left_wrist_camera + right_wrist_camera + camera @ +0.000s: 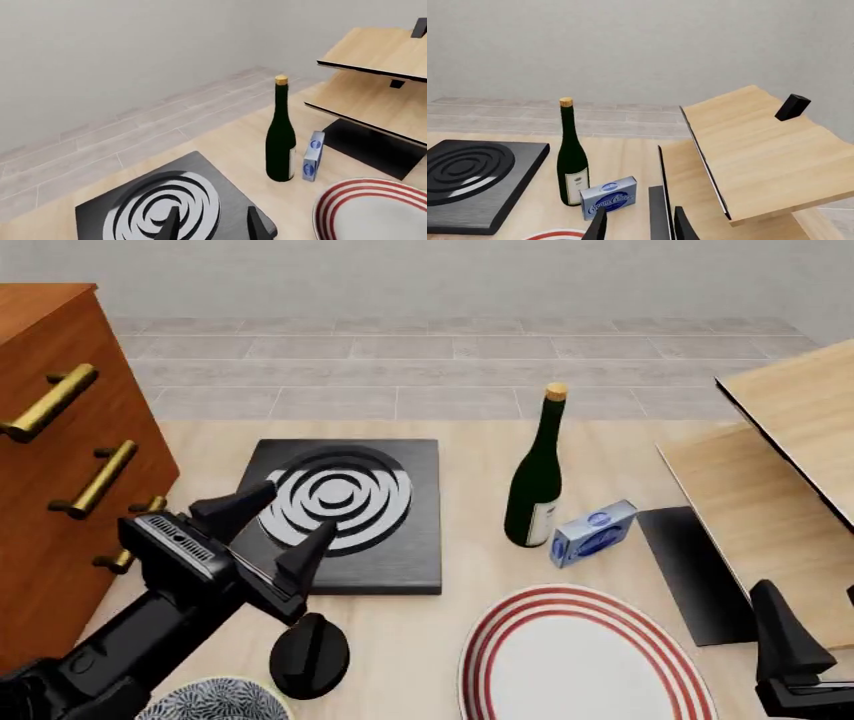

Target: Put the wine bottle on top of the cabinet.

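The dark green bottle [534,480], cork-topped, is standing upright on the counter [454,440] beside a blue box [594,532]. The left gripper [274,530] is hovering over the hotplate [350,510], jaws spread; the right gripper's [639,225] jaws are seemingly spread too.

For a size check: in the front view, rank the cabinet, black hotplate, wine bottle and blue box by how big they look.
1. cabinet, though cropped and nearest
2. black hotplate
3. wine bottle
4. blue box

Wine bottle [535,483] upright between hotplate [350,512] and box [594,533]
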`<action>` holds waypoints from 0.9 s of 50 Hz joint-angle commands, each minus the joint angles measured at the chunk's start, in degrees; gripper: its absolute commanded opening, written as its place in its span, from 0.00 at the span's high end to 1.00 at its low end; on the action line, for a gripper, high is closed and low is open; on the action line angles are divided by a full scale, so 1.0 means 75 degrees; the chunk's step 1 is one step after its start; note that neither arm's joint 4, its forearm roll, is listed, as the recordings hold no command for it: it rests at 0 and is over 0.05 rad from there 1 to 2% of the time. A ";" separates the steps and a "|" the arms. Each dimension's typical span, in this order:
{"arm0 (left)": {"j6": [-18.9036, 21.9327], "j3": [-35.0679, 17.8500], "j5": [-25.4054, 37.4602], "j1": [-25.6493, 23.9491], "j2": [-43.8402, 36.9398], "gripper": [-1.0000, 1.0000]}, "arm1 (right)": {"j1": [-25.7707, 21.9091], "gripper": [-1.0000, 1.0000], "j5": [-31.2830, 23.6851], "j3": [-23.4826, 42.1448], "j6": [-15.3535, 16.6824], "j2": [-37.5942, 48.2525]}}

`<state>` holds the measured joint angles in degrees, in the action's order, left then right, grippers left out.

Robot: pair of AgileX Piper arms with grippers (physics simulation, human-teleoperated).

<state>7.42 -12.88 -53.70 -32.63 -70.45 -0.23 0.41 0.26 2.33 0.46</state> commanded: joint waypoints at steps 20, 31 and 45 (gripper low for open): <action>0.0063 -0.1519 -0.0156 -0.1345 -0.1696 0.00 | -0.0001 0.00 -0.0018 0.0007 -0.0001 -0.0014; 0.0079 -0.1938 -0.0181 -0.1569 -0.2201 0.00 | -0.0002 0.00 -0.0019 0.0007 -0.0002 -0.0012; 0.0061 -0.2452 -0.0341 -0.1748 -0.2940 0.00 | -0.0002 0.00 -0.0018 0.0007 0.0001 -0.0013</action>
<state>7.93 -28.60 -55.50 -44.62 -88.71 -0.24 0.28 0.31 2.33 0.37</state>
